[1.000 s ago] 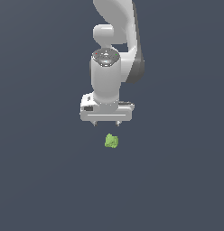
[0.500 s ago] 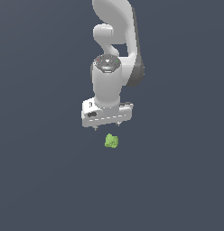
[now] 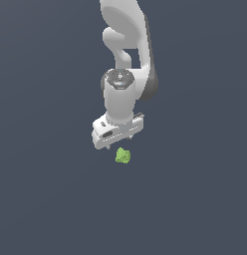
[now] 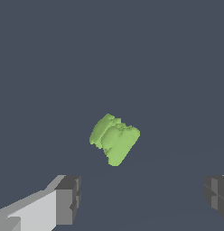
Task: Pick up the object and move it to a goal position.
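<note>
White end effector [image 3: 121, 142] is being held with its dark fingers [image 4: 68, 199] spread apart, nothing between them. The yellow-green object [image 3: 123, 156] is lying at its 5 o'clock in the exterior view, apart; centring is being called for before descent.

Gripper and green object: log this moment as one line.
phase: approach | gripper: open, above object | green object: on surface, not grasped, lies between the finger lines in wrist view | contact: none
</note>
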Controlling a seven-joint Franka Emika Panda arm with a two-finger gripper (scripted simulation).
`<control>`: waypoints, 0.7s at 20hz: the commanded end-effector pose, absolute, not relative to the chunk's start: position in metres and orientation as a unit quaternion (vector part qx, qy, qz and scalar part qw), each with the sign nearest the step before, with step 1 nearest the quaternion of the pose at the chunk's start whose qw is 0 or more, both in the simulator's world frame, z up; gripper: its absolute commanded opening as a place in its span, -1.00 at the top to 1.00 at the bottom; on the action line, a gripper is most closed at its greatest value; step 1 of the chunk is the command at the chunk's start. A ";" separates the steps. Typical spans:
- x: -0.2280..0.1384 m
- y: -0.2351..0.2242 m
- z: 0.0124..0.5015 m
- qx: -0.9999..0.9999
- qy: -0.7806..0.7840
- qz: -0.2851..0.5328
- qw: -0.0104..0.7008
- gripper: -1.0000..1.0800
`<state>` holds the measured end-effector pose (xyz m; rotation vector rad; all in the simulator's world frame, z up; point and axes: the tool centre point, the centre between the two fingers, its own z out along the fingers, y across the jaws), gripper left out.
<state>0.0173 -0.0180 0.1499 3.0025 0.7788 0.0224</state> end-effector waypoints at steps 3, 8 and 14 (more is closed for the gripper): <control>0.018 -0.016 0.141 0.950 0.313 0.004 0.019 -0.92; 0.019 -0.014 0.132 0.925 0.379 0.001 0.017 -0.92; 0.020 -0.011 0.121 0.890 0.456 -0.001 0.013 -0.92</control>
